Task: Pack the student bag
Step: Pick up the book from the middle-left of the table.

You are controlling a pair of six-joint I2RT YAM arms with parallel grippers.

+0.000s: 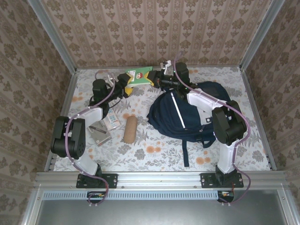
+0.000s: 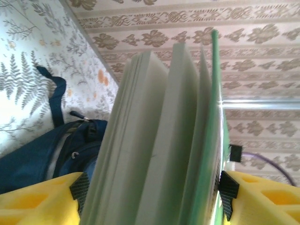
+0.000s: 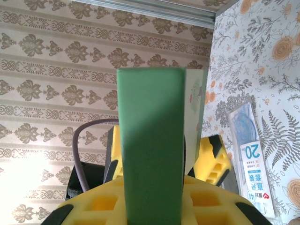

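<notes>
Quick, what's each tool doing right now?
Left tool: closing on the green book.
Right tool: closed on the same green book.

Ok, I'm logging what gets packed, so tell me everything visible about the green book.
The green book looks like a thin softcover: bright green cover with a cartoon picture, white pages fanning apart. It appears lifted near the back wall, beside the student bag, clamped at one end by the right gripper, the left gripper's yellow jaws still closing around the other.
</notes>
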